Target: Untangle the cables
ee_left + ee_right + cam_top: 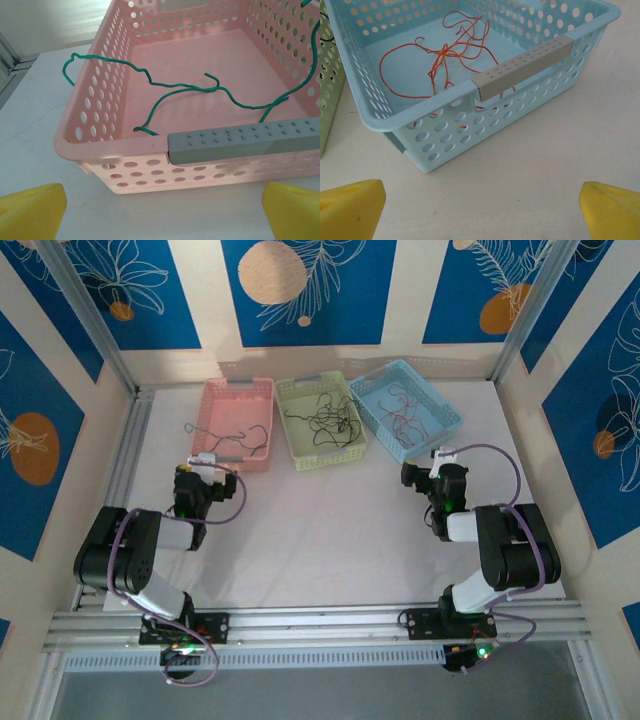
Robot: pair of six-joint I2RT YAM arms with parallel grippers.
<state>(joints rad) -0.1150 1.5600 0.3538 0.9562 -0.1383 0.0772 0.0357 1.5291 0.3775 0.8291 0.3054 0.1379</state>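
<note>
Gaping, left pincer faces pink basket, right pincer blue basket.

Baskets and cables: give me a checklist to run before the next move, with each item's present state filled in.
1. Left gripper open and empty: ok.
2. Right gripper open and empty: ok.
3. Green cable wholly inside pink basket: not ok, one end hangs over its left wall.
4. Orange cables in blue basket lying apart: not ok, they cross mid-basket.
5. Black cables in green basket separated: not ok, they lie tangled.
</note>
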